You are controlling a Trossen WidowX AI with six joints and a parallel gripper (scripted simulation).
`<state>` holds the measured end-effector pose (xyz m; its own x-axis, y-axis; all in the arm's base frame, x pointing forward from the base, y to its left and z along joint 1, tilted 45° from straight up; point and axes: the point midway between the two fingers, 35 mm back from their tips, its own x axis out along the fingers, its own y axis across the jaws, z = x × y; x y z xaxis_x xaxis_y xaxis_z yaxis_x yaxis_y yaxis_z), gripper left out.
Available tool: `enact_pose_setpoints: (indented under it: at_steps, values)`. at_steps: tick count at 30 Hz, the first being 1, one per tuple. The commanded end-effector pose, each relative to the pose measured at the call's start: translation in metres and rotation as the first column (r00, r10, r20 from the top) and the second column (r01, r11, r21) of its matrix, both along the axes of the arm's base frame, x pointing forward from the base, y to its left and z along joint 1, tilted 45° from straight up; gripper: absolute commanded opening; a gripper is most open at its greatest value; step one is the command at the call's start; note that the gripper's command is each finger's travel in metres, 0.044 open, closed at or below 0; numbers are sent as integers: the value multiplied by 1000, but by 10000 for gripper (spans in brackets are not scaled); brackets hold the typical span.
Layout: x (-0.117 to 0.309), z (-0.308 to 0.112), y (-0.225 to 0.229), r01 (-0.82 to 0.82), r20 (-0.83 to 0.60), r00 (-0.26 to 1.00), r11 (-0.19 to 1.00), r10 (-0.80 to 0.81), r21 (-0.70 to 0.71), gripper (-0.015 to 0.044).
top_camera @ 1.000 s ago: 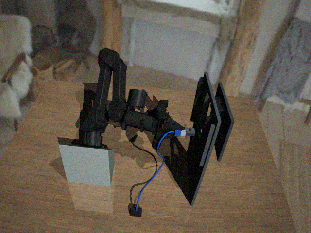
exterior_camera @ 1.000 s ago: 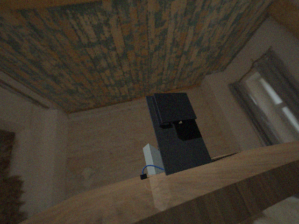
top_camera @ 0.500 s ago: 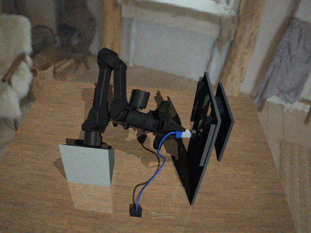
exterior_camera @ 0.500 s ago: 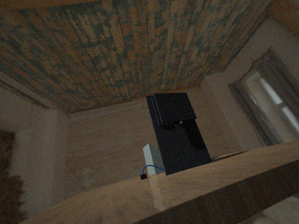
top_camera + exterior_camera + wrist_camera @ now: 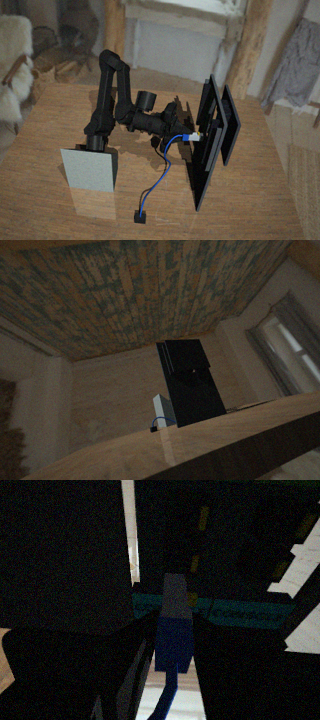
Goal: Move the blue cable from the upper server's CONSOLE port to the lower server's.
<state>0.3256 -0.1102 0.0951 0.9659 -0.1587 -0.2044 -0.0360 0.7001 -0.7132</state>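
My gripper (image 5: 188,134) (image 5: 174,617) is shut on the blue cable's plug (image 5: 193,136) (image 5: 175,642), which has a blue rear and a pale front. The plug points at the upright dark rack panel (image 5: 199,180) (image 5: 196,395). In the wrist view its tip overlaps the dark port area above a teal label strip (image 5: 247,616). CONSOLE reads on the strip right of the plug; lettering to the left is partly covered. The tip is close to the panel; whether it is inside a port cannot be told. The gripper is hidden in the exterior view.
The blue cable (image 5: 157,182) (image 5: 161,417) runs down to a small black block (image 5: 140,217) (image 5: 153,429) on the table. A pale box (image 5: 89,169) (image 5: 158,411) stands by the arm's base. A second dark panel (image 5: 232,129) (image 5: 186,353) stands behind the rack panel.
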Motion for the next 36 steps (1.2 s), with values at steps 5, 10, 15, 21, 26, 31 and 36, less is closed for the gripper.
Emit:
enact_pose_setpoints:
  at_steps: [5, 10, 15, 21, 26, 31, 36]
  values:
    - [5, 2, -1, 8, 5, 1000, 1000, -8, 0, 0]
    - [7, 3, -1, 8, 6, 1000, 1000, -8, 0, 0]
    - [9, 3, 0, 9, 6, 1000, 1000, -9, 0, 0]
    - [12, 3, 0, 9, 6, 1000, 1000, -9, 0, 0]
    - [14, 3, 0, 9, 6, 1000, 1000, -9, 0, 0]
    - [16, 3, 1, 9, 7, 1000, 1000, -9, 0, 0]
    - [18, 3, 1, 9, 7, 1000, 1000, -9, 0, 0]
